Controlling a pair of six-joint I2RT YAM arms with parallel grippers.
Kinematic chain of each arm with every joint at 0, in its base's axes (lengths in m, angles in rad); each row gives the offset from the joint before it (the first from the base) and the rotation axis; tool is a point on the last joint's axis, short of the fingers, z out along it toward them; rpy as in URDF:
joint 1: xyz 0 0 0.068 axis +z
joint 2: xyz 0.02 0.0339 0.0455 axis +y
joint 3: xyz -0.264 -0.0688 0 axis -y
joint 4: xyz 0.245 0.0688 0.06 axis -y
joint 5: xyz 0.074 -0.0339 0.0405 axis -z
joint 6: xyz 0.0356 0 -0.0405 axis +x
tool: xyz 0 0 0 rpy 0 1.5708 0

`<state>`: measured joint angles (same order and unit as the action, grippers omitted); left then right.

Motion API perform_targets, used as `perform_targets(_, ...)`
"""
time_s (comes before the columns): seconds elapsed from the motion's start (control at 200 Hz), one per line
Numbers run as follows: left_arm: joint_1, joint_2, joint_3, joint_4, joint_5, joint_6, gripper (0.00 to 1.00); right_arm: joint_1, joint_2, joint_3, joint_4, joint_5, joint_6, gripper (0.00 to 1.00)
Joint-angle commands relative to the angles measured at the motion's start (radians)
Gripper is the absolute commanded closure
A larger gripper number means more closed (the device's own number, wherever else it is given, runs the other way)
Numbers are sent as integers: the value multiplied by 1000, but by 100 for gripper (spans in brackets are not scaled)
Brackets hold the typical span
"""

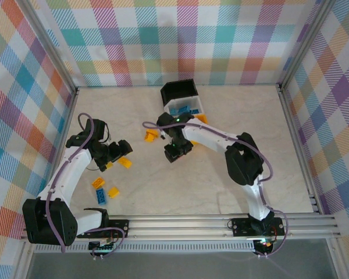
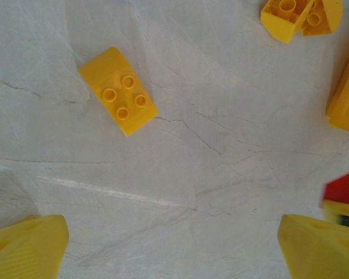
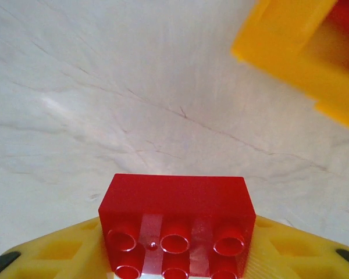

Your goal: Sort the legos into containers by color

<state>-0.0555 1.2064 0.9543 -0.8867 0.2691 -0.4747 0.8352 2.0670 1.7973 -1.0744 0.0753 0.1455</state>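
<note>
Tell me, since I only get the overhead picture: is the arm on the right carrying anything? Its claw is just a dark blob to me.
Observer: Yes. Its wrist camera shows the right gripper clamped on a red brick, studs facing the lens.
Operator: And the other claw?
Observer: The left gripper is open, with nothing between its yellow fingers.
Operator: What is in front of it?
Observer: A yellow brick lies flat on the table, and up close you can count four studs on top.
</note>
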Motion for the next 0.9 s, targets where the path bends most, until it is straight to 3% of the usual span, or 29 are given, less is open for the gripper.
perform_targets(0.0,9,-9,4,0,4,13,7,-27,-83,99,-68,20,18,48)
perform_targets(0.215,-18,50,57,-23,7,56,7,-169,-18,243,-109,-15,34,47)
perform_targets(0.405,-51,126,118,-108,-69,97,6,-255,100,321,-117,-44,31,47)
perform_targets(0.655,-50,191,89,-155,-190,52,2,-274,181,387,-128,-68,13,37)
perform_targets(0.765,-49,220,70,-113,-181,-5,0,-273,178,399,-137,-69,9,29)
perform_targets(0.895,-48,272,58,-46,-146,-113,0,-274,135,392,-153,-82,15,27)
